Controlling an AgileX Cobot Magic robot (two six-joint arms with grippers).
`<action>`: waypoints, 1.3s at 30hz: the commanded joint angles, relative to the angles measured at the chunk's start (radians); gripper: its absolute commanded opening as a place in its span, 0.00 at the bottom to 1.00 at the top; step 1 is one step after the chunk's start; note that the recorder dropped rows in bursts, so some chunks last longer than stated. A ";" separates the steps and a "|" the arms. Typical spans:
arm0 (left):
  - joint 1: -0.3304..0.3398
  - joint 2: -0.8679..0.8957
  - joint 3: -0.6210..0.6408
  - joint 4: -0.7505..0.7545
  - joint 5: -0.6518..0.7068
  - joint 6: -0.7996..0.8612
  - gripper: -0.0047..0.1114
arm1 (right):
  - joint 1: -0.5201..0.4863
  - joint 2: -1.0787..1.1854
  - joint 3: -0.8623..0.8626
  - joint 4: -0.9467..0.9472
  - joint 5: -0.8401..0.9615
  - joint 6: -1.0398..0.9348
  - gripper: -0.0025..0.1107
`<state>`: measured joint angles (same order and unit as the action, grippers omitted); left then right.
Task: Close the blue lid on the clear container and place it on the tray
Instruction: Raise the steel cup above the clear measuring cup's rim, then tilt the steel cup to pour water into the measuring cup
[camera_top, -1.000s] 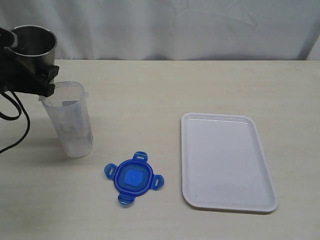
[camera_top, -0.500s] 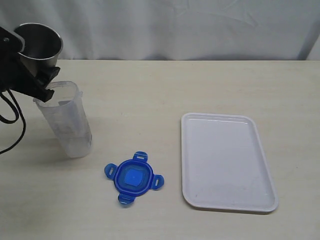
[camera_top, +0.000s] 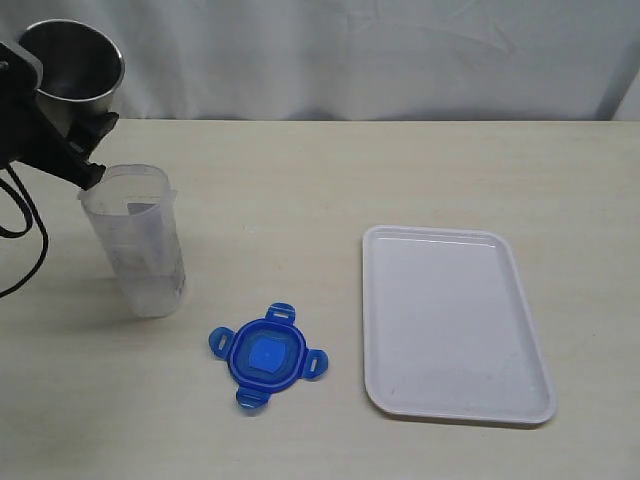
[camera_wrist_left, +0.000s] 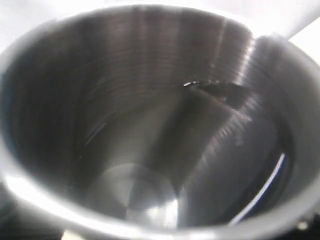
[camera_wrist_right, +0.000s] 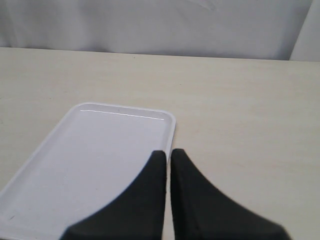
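The clear container (camera_top: 135, 240) stands upright and open-mouthed on the table at the left. In front of it, the blue lid (camera_top: 267, 356) lies flat on the table with its flaps spread. The white tray (camera_top: 455, 320) lies at the right. My left gripper (camera_top: 62, 125) is shut on a steel cup (camera_top: 72, 62), holding it in the air just above and behind the container's rim. The cup's inside (camera_wrist_left: 150, 130) fills the left wrist view and hides the jaws. My right gripper (camera_wrist_right: 168, 154) is shut and empty, in the air short of the tray. It is out of the exterior view.
A white cloth backdrop (camera_top: 350, 50) runs along the table's far edge. A black cable (camera_top: 30, 230) hangs from the left arm at the left edge. Bare tabletop (camera_top: 300, 190) lies between the container and the tray.
My left gripper has lifted the steel cup higher, away from the container's rim. The container leaned briefly and now stands straight. Lid, tray and right gripper have not moved.
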<state>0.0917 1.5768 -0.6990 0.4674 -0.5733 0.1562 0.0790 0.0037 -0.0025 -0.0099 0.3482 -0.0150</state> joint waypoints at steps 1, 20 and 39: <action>0.002 -0.020 -0.011 0.028 -0.069 0.004 0.04 | -0.007 -0.004 0.003 -0.002 -0.003 0.000 0.06; 0.003 -0.020 -0.013 0.081 -0.053 0.143 0.04 | -0.007 -0.004 0.003 -0.002 -0.003 0.000 0.06; 0.003 -0.020 -0.013 0.074 -0.049 0.231 0.04 | -0.007 -0.004 0.003 -0.002 -0.003 0.000 0.06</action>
<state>0.0917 1.5744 -0.6990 0.5645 -0.5659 0.3522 0.0790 0.0037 -0.0025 -0.0099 0.3482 -0.0150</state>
